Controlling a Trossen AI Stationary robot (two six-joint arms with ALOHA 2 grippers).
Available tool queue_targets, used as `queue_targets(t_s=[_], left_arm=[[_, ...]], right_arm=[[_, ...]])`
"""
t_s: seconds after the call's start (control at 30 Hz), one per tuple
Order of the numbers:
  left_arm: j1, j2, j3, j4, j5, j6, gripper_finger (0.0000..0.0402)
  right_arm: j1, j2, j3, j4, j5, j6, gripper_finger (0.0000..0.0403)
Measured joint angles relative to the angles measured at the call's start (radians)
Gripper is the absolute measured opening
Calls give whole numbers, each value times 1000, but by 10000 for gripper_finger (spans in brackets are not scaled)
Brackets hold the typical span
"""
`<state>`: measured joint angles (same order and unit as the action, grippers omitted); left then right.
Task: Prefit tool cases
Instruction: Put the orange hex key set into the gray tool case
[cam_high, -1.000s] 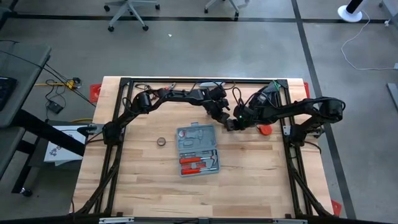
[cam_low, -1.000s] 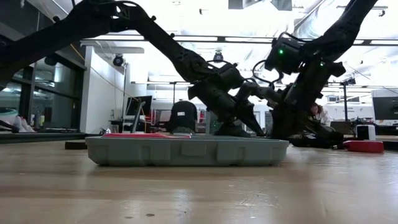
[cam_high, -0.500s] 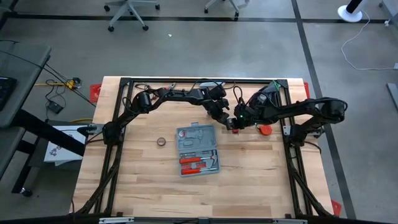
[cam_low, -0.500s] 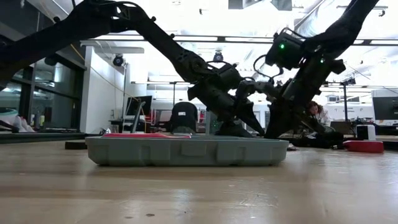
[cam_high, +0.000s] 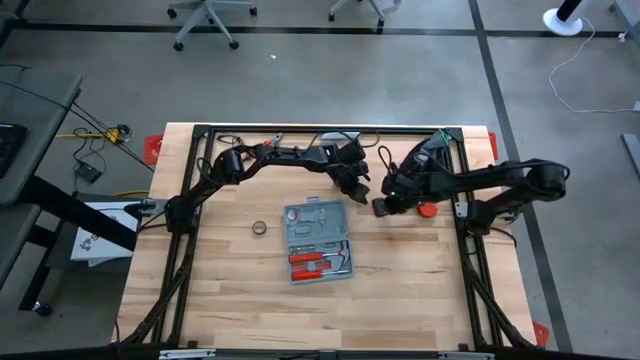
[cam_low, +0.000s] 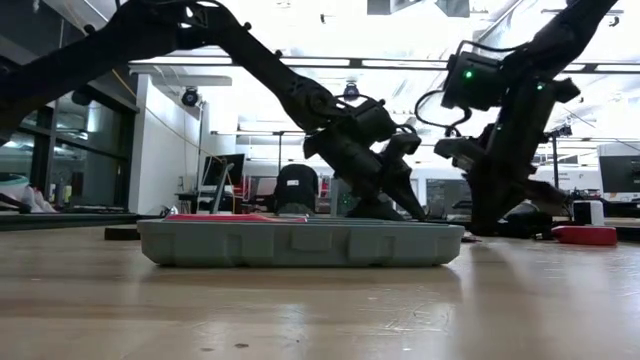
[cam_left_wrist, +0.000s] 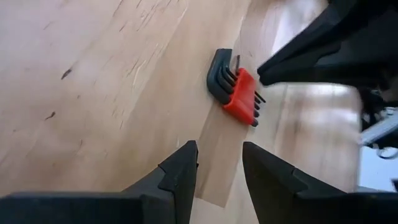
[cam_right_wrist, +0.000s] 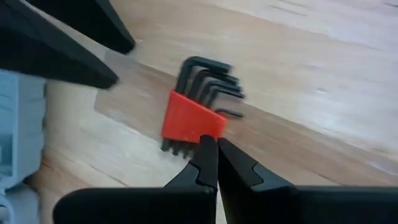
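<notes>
Tool case: the grey-blue tool case (cam_high: 318, 241) lies open and flat near the middle of the wooden counter (cam_high: 420, 290), its long side running away from the front edge; in the low view it shows as a shallow grey tray (cam_low: 300, 243) resting on the counter.
Case contents: red-handled tools (cam_high: 312, 262) sit in the half nearer the front edge; the farther half shows moulded grey slots.
Hex key set: a set of black hex keys in a red holder (cam_left_wrist: 235, 89) lies flat on the counter just beyond the case's far right corner, between the two arms; the right wrist view shows it too (cam_right_wrist: 196, 112).
Left tool (cam_left_wrist: 219, 167): released, its two dark fingers parted, hovering over bare wood just short of the hex key set; from above it sits beside the case's far right corner (cam_high: 357, 190).
Right tool (cam_right_wrist: 216, 163) (cam_high: 385, 203): clenched, fingers pressed together with nothing between them, tips just at the red holder's edge; whether they touch it I cannot tell. From above it is to the right of the left tool.
Red disc: a small round red object (cam_high: 426, 209) lies on the counter beside the right arm.
Ring: a small dark ring (cam_high: 260, 227) lies on the counter left of the case, apart from it.
</notes>
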<state>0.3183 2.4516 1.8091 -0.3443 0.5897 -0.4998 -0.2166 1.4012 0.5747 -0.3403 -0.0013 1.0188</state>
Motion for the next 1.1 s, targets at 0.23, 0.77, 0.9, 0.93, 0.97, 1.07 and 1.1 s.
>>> queue_targets(t_s=[0.23, 0.77, 0.9, 0.93, 0.97, 1.07, 1.1], left_arm=[[-5, 0, 0, -26, -19, 34, 122], [18, 5, 0, -97, 9, 59, 122], [21, 5, -1, -89, 16, 68, 122], [23, 5, -1, -89, 29, 75, 122], [25, 5, -1, -90, 43, 82, 122], [36, 5, -2, -93, 100, 102, 122], [38, 6, -2, -93, 114, 107, 122]], right_arm=[[-20, 137, 6, 208, -93, 0, 0], [-82, 181, 2, 307, -168, -33, 0], [-85, 183, 1, 311, -172, -41, 0], [-85, 183, 1, 316, -173, -41, 0], [-85, 184, 0, 325, -175, -41, 0], [-85, 185, 0, 350, -184, -49, 0], [-85, 185, -1, 357, -188, -50, 0]])
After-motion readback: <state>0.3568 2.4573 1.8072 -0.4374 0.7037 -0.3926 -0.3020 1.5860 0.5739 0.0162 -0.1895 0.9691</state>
